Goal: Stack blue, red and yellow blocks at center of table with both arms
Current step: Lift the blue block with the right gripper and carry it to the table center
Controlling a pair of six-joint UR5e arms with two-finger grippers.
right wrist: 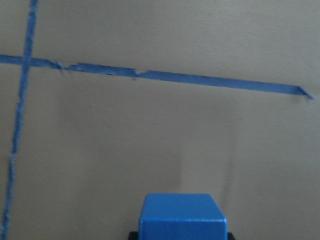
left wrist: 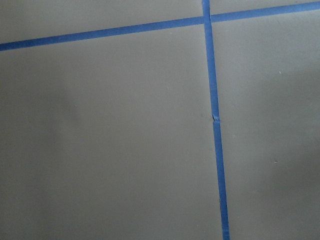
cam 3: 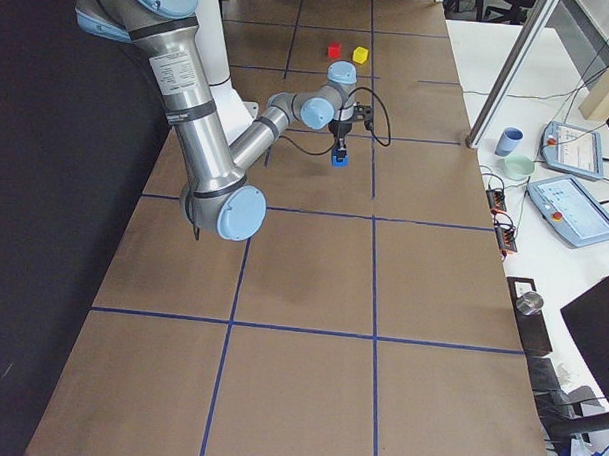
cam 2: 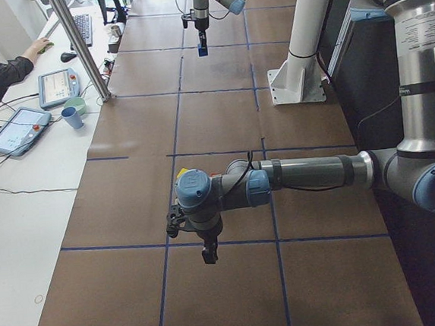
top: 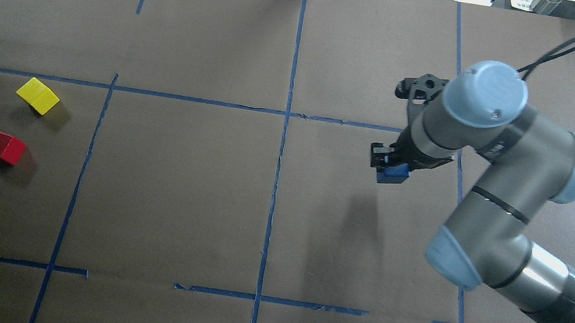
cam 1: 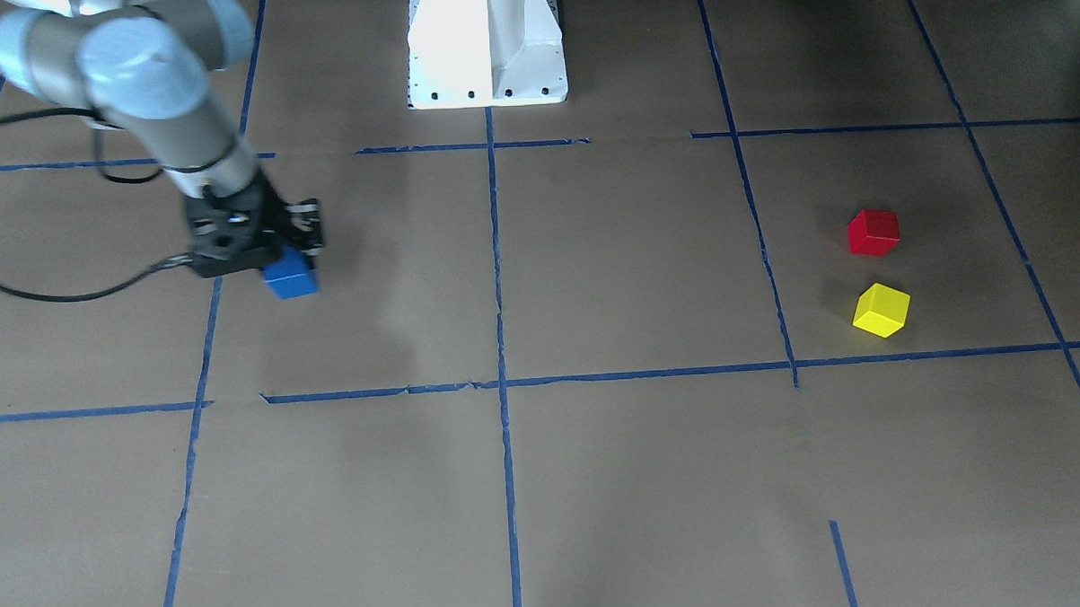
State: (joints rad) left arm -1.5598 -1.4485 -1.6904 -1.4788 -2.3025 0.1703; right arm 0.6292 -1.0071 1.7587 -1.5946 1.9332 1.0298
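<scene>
In the front-facing view the right arm (cam 1: 184, 136) has its jaws pinching a smooth, sharp-edged blue block (cam 1: 290, 274). This small cube is over the robot's right half of the matte, brown paper-covered table (cam 1: 600, 481), well apart from the centre. The glossy red block (cam 1: 873, 232) and yellow block (cam 1: 881, 310), similar cubes, sit near each other on the robot's left half, both askew to the blue tape lines (cam 1: 498, 278).

Overhead, only part of the blue block shows under the wrist. Such slick, flat faces might slip or twist in a shallow pinch, so it could land skewed and make a poor base.

From the left end, the left arm (cam 2: 280, 179) hangs well above the table, and whether its jaws are spread or pressed together cannot be told. Both arms heading for the centre could clash.

From the right end, the blue block looks clear of the paper, so an early release could let it bounce.

The left wrist view shows only paper and tape. The right wrist view shows the block's flat top with softly rounded corners
</scene>
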